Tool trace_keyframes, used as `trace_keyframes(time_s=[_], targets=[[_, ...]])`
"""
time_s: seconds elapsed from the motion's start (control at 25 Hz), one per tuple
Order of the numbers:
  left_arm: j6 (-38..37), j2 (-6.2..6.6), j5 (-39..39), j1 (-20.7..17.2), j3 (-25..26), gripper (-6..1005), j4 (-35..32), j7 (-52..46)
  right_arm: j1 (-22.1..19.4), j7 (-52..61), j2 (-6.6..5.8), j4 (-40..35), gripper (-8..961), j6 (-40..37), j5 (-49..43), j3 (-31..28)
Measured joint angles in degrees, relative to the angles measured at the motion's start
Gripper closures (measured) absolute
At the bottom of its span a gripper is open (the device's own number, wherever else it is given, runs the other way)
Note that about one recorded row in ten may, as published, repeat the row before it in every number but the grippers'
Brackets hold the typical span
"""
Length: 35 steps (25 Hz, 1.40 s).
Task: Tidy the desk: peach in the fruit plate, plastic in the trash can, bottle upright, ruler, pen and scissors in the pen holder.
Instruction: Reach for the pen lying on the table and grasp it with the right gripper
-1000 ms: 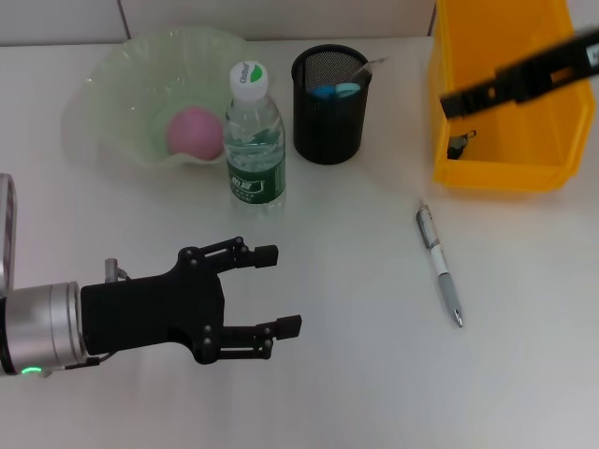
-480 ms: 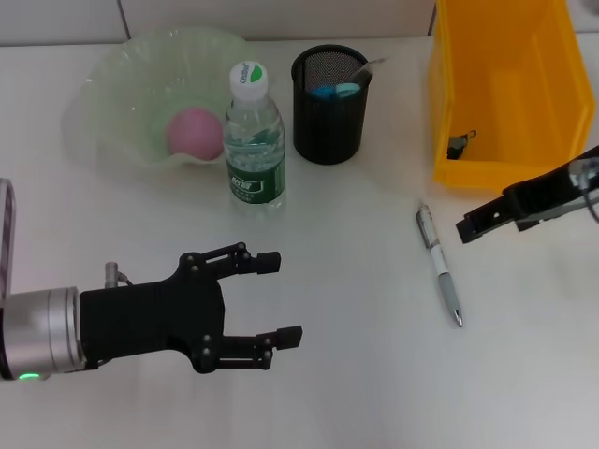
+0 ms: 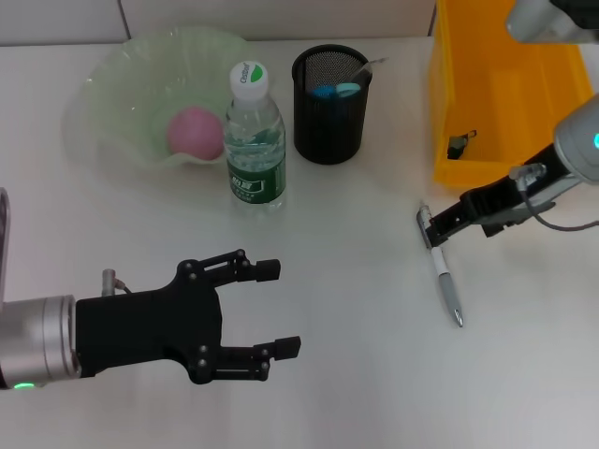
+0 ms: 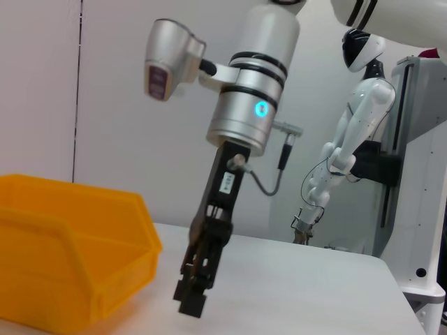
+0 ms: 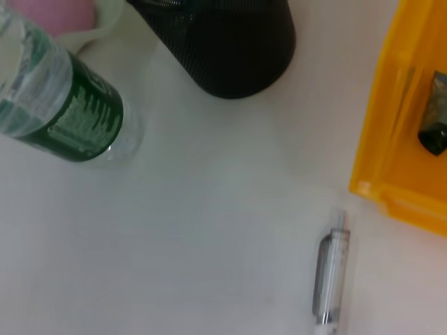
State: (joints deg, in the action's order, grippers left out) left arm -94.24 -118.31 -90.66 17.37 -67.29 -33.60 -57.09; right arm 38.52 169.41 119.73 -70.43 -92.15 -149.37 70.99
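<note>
— White desk [image 3: 356,374] under everything. Where's your right gripper [image 3: 432,228]?

— Low over the pen [image 3: 440,267], at its upper end; I can't tell its jaw state. Your left gripper [image 3: 277,308] hovers wide open, near the front.

— And beyond?

— Bottle [image 3: 254,137] upright beside the pen holder [image 3: 328,92]; peach [image 3: 195,132] in the fruit plate [image 3: 112,94].

Almost nothing legible. Bottle [image 3: 255,136] has a green label [image 3: 246,185] with white print, too small to read; same label in the right wrist view [image 5: 70,112], print blurred there. White cap [image 3: 248,74] carries a green logo, not readable. Small white sticker with dark marks on the right gripper [image 4: 193,299] body in the left wrist view, unreadable. No other text, numbers or signs.
</note>
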Motion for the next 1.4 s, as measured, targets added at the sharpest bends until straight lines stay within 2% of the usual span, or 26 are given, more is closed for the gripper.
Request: trace_keyframes(time_s=[0.44,0.96,1.36,1.4], targets=[[-0.3,-0.07,0.0,-0.6,-0.3,140,0.0,0.7,5.3,0.0,-0.1,10.2,128,5.9,-2.5,2.6],[-1.2,-0.08,0.0,-1.6,-0.3,140,0.0,0.8,6.0,0.0,0.09,12.7,129,7.9,-3.1,4.1],[-1.6,-0.08,0.0,-2.1,-0.2,140,0.0,0.8,7.2,0.0,0.07,15.1,309,9.4,-3.1,4.2],[-1.6,-0.08,0.0,-2.1,-0.2,140,0.0,0.8,7.4,0.0,0.06,15.5,363,9.6,-3.1,4.2]])
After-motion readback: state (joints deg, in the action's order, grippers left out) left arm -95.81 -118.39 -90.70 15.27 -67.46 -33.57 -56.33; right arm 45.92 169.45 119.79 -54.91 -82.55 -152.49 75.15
